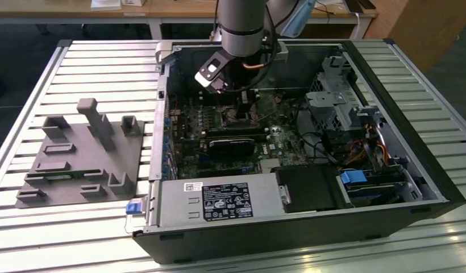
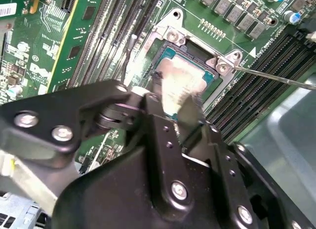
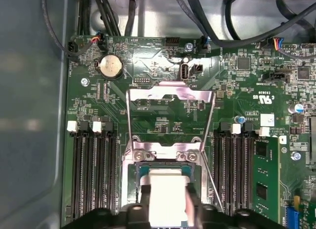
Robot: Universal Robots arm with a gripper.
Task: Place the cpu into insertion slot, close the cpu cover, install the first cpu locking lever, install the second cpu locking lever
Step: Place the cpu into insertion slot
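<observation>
Gripper (image 3: 167, 205) hovering low over green board (image 3: 148, 61) — black fingers (image 3: 143, 202) clamping cpu (image 3: 168, 187) by two opposite edges, silver top facing up. Chip sitting at insertion slot (image 3: 137, 177); whether seated, unclear. Hinged cpu cover (image 3: 170, 94) lying flipped back open, board showing through its window. Memory slots (image 3: 94, 174) running along both sides — coin cell (image 3: 110, 67) sitting beyond cover.

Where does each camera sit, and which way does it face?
Exterior view: off the arm, above the open computer case, looking down into it; the arm and hand show.
First wrist view: at the wrist, facing the motherboard squarely; the hand shows, holding the cpu.
Second wrist view: at the wrist, facing the board slantwise past the hand's black body.
Both wrist views share the cpu over the insertion slot.
</observation>
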